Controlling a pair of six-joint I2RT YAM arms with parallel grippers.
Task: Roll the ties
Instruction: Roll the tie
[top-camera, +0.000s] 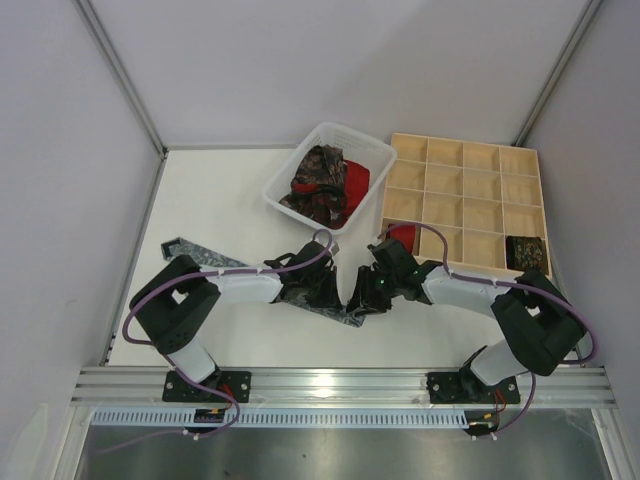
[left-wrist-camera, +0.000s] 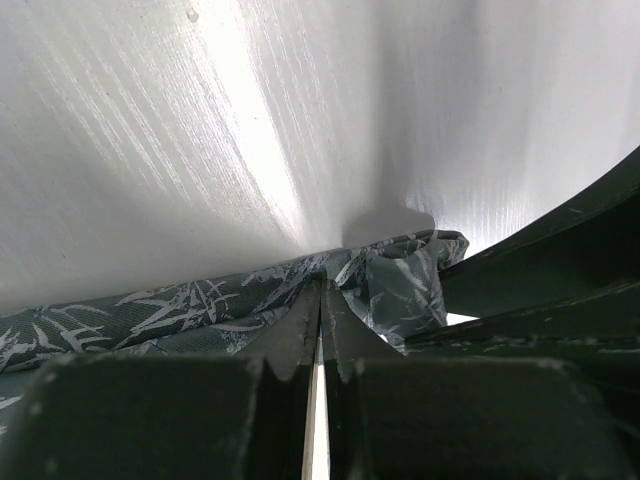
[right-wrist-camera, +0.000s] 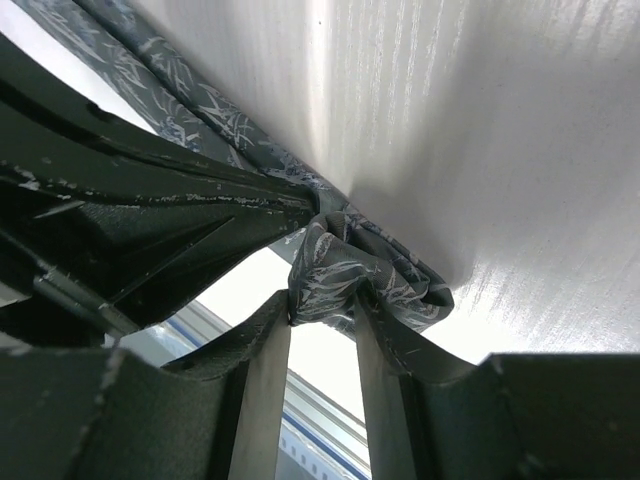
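Note:
A grey patterned tie (top-camera: 205, 256) lies on the table, running from the far left toward the middle. My left gripper (top-camera: 322, 290) is shut on the strip of this tie (left-wrist-camera: 200, 305) near its rolled end. My right gripper (top-camera: 362, 296) is part open around the small rolled end of the same tie (right-wrist-camera: 350, 275). The two grippers sit close together at the table's middle front. A white basket (top-camera: 290, 170) holds dark paisley ties (top-camera: 318, 185) and a red tie (top-camera: 356, 182). A red roll (top-camera: 402, 237) and a dark paisley roll (top-camera: 524, 252) sit in the wooden grid tray (top-camera: 465, 200).
The basket stands at the back middle, the grid tray at the back right. Grey walls enclose the table on the left, back and right. A metal rail (top-camera: 340, 385) runs along the near edge.

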